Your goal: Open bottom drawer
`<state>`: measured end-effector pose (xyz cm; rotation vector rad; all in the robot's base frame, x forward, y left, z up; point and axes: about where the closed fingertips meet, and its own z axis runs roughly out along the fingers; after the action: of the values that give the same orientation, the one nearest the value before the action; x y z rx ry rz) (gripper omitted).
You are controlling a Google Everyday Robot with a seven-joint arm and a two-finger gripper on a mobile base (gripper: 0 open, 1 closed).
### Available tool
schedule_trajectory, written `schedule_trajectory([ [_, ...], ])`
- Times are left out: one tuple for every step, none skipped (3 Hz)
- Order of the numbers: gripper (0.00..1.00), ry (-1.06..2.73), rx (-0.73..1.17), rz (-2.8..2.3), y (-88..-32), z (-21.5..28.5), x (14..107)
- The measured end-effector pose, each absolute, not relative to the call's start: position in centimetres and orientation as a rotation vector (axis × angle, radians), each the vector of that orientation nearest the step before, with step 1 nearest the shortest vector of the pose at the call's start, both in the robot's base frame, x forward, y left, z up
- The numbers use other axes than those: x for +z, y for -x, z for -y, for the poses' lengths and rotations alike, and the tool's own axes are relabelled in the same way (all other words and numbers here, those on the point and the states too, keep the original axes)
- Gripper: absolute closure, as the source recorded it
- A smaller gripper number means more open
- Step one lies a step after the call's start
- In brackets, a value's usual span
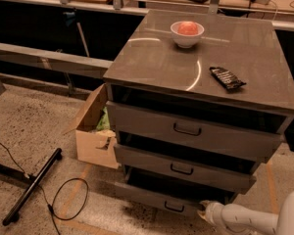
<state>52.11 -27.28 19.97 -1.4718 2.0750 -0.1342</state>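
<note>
A grey metal cabinet holds three stacked drawers. The bottom drawer [154, 198] has the slimmest front and a small black loop handle [173, 207]; it stands pulled out a little, with a dark gap above its front. My white arm reaches in from the lower right. The gripper [204, 212] sits at the right end of the bottom drawer's front, close to the floor. Its fingers are partly open against the drawer edge.
On the cabinet top [157, 62] stand a white bowl with a red fruit [187, 32] and a dark snack packet [226, 78]. An open cardboard box [94, 131] sits left of the cabinet. A black stand leg [33, 185] and a looped cable [68, 199] lie on the floor.
</note>
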Motion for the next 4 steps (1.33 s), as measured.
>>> schedule_trajectory([
  [0.36, 1.489, -0.030, -2.112, -50.7, 26.3, 21.2],
  [0.13, 1.528, 0.131, -2.161, -48.9, 24.9, 22.4],
  [0.14, 1.562, 0.257, -2.191, -47.6, 23.7, 23.0],
  [0.36, 1.558, 0.327, -2.215, -46.8, 22.8, 23.3],
])
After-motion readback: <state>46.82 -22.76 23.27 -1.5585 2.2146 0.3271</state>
